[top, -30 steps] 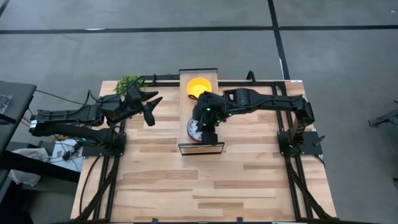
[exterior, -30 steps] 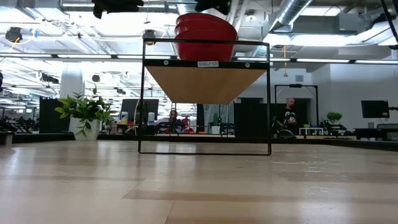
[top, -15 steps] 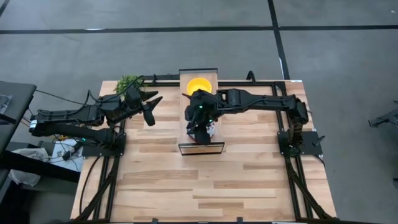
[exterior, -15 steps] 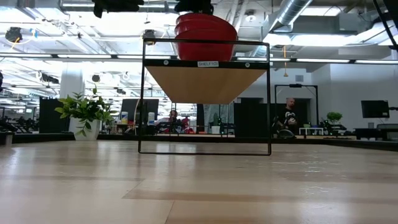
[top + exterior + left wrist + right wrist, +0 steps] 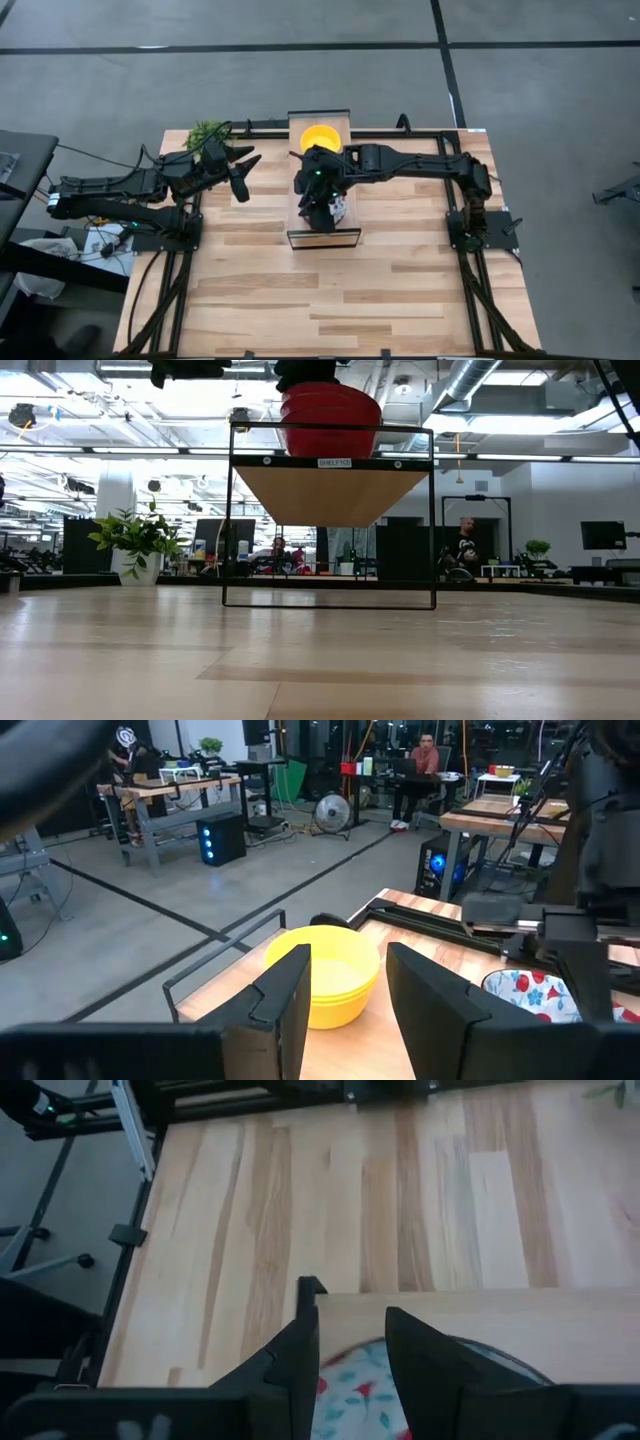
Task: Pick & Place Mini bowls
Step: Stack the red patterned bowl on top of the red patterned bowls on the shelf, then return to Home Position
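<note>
A: Item one, far left of the bench (image 5: 300,300)?

B: Left hand (image 5: 243,172), hovering beside the potted plant (image 5: 207,133), fingers (image 5: 285,1005) spread apart, nothing between them. Leafy green plant in a pale pot, at the back left corner.

A: Next along?

B: Raised shelf (image 5: 320,238), thin black metal frame with a light wood top, standing at mid-bench. Seen from the low camera, it sits well above the bench surface on slim legs.

A: On the shelf?

B: At the back end, yellow bowls (image 5: 320,137), plain and glossy, round, nested in a stack. Toward the front end, floral bowl (image 5: 365,1390), white with red and blue flowers; from the low camera the bowl undersides read red (image 5: 331,422), stacked.

A: And the right hand?

B: Right hand (image 5: 318,205), directly over the floral bowl, covering most of it from above. One finger (image 5: 305,1345) is outside the rim and the other inside. Whether the wall is pinched, I cannot tell.

A: Beyond the shelf?

B: The right arm (image 5: 420,165), dark and jointed, reaching in from the right edge. Bench top is pale striped butcher-block wood.
</note>
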Controlling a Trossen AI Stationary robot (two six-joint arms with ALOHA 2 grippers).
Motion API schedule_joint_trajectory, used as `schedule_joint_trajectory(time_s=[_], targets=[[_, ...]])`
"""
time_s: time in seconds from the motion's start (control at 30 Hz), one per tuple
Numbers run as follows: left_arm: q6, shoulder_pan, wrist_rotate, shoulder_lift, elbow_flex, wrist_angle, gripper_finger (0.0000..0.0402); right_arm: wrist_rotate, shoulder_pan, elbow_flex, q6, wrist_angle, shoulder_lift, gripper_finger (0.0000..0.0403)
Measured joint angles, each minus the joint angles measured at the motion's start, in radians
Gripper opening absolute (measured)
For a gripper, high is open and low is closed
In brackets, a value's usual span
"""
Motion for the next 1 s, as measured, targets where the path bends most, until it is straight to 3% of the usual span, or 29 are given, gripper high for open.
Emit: schedule_joint_trajectory(time_s=[0.6,0.77,1.0], targets=[[0.0,0.0,0.0,0.0,0.0,0.007,0.0132,0.002,-0.015,-0.022,0.008,-0.03,0.001,0.0107],[0.0,0.0,0.0,0.0,0.0,0.008,0.0132,0.002,-0.015,0.026,0.002,-0.045,-0.019,0.0107],[-0.001,0.0,0.0,-0.025,0.0,0.009,0.0132,0.031,-0.043,0.064,-0.087,-0.287,-0.144,0.0107]])
